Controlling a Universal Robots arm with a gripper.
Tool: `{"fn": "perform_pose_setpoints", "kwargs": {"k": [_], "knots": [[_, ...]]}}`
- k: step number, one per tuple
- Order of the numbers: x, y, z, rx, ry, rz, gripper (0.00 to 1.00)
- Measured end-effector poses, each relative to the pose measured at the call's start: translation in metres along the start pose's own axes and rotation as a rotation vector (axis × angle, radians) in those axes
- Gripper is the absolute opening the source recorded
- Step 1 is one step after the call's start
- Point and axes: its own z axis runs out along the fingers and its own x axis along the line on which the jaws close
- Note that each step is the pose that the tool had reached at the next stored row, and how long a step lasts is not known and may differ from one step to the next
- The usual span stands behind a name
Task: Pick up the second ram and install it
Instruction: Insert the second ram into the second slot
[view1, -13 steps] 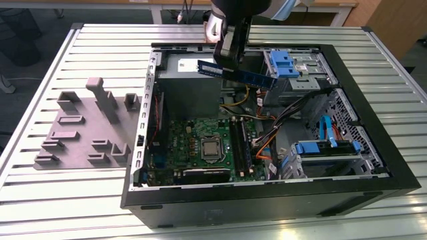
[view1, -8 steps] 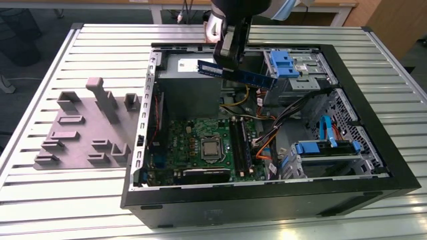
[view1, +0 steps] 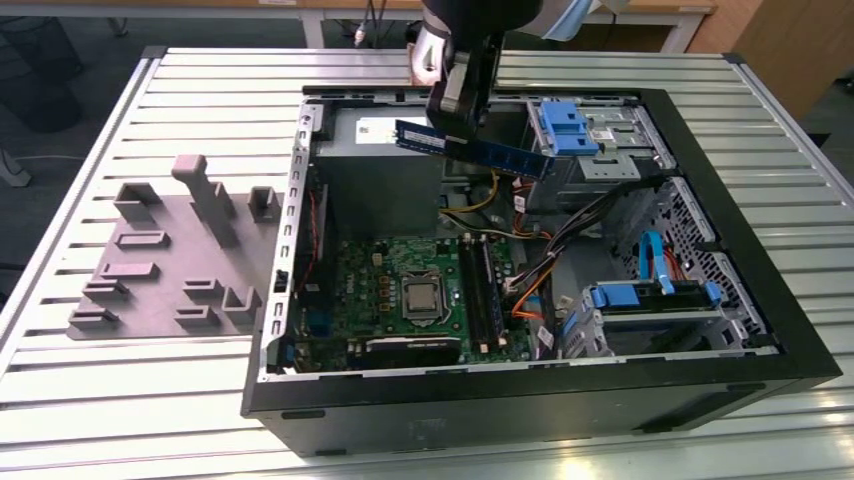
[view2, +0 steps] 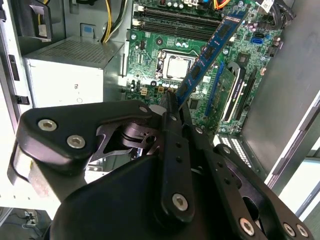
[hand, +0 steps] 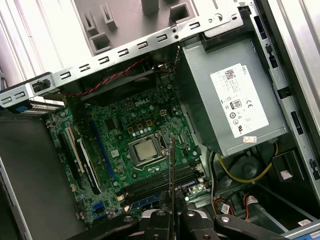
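The second ram (view1: 483, 149) is a long dark-blue stick with a white sticker near one end. It hangs tilted in the air over the open computer case (view1: 747, 330), above the back of the green motherboard (view1: 387, 270). My gripper (view1: 451, 125) is shut on it near its middle. In the second wrist view the ram (view2: 212, 50) sticks out from my gripper (view2: 175, 102) over the motherboard (view2: 150, 75). In the first wrist view the ram (hand: 171, 170) shows edge-on above my gripper (hand: 171, 214), over the black memory slots (hand: 155, 184) beside the processor (hand: 145, 150).
A grey power supply (hand: 235, 100) fills the case's back corner, with yellow and orange cables (view1: 514, 225) beside it. Blue-latched drive cages (view1: 577, 128) (view1: 654, 297) stand along the exterior view's right side. A grey moulded fixture (view1: 174, 250) lies on the slatted table, left of the case.
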Motion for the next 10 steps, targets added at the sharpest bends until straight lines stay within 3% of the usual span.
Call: {"fn": "perform_pose_setpoints", "kwargs": {"k": [10], "knots": [[0.0000, 0.0000, 0.0000, 0.0000, 0.0000, 0.005, 0.14]]}}
